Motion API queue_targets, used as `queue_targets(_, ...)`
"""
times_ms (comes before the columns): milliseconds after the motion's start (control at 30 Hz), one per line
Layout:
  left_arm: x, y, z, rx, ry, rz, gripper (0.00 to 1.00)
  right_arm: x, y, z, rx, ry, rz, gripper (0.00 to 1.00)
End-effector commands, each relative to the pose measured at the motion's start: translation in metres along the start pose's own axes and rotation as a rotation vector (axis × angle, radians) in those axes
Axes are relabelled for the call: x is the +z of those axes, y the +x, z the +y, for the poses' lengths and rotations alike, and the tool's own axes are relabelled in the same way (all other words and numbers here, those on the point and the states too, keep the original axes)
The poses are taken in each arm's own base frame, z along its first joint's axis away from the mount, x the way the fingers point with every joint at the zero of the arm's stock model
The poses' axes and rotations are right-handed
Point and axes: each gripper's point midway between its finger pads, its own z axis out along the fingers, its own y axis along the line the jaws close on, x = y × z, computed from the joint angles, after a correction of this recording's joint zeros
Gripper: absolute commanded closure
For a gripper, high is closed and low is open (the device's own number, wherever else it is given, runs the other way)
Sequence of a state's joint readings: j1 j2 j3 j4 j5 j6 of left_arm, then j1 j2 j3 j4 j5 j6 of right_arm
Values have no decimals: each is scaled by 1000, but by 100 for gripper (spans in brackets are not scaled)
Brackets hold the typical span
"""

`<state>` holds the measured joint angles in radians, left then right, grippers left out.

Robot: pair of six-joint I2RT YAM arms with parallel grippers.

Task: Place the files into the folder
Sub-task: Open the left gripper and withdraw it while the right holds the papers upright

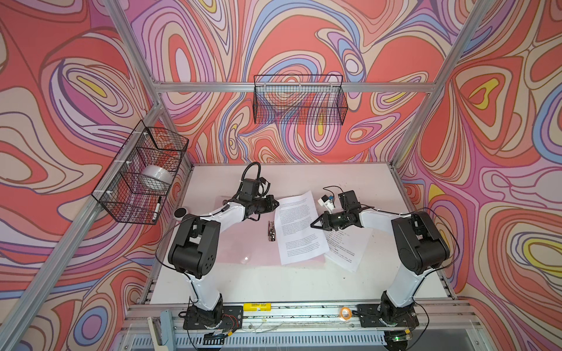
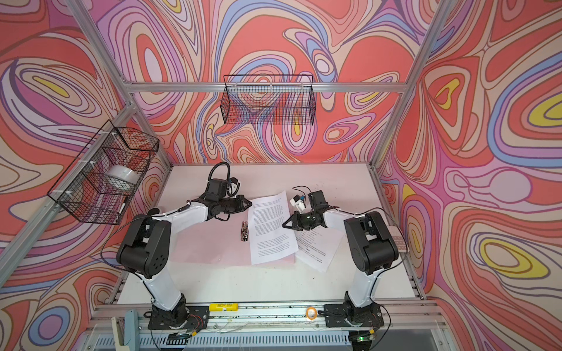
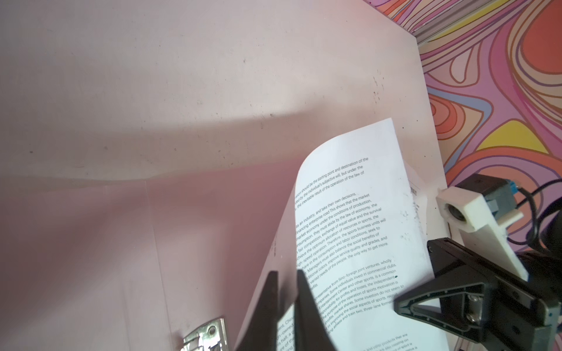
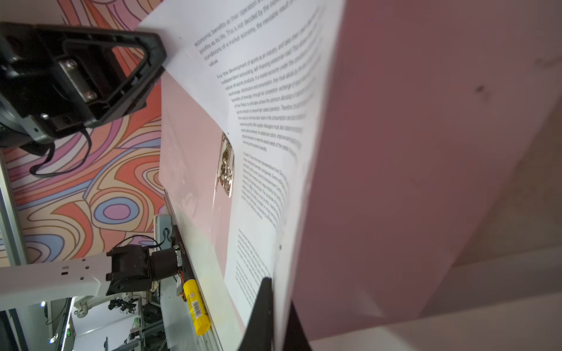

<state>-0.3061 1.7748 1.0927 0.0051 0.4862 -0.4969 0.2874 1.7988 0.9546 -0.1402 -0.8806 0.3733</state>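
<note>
We are clamping the right gripper on the right edge of the top sheet, seemingly to steady it on the open folder at frame centre. We are holding the left gripper slightly apart at its upper-left corner, apparently freeing it. A second sheet is lying lower right, mostly off the folder.
</note>
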Motion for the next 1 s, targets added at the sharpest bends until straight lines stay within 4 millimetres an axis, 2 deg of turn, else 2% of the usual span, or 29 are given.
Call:
queue_targets(0,-30,-14,0,2,-64,-63,0,3,-18,19,-15,-43,-70,100)
queue_targets(133,-75,-24,12,-45,-147,-151,0,2,-38,39,6,-106,-151,100)
queue_targets(233,-112,-20,31,-116,-212,-230,0,-2,-54,50,39,-151,-216,100)
queue_targets(333,-144,-2,51,-171,-314,-286,0,-8,-69,66,74,-225,-266,100)
queue_targets(500,-185,36,87,-303,-456,-369,0,-13,-86,79,94,-271,-305,100)
queue_targets(633,-209,55,104,-364,-492,-448,0,-17,-96,101,69,-321,-312,100)
queue_targets(733,-219,64,115,-400,-482,-487,0,-15,-98,121,41,-343,-313,100)
queue_targets(867,-218,65,121,-425,-467,-490,0,-7,-100,142,17,-371,-309,100)
queue_targets(967,-213,66,128,-441,-479,-472,0,2,-99,150,18,-386,-298,100)
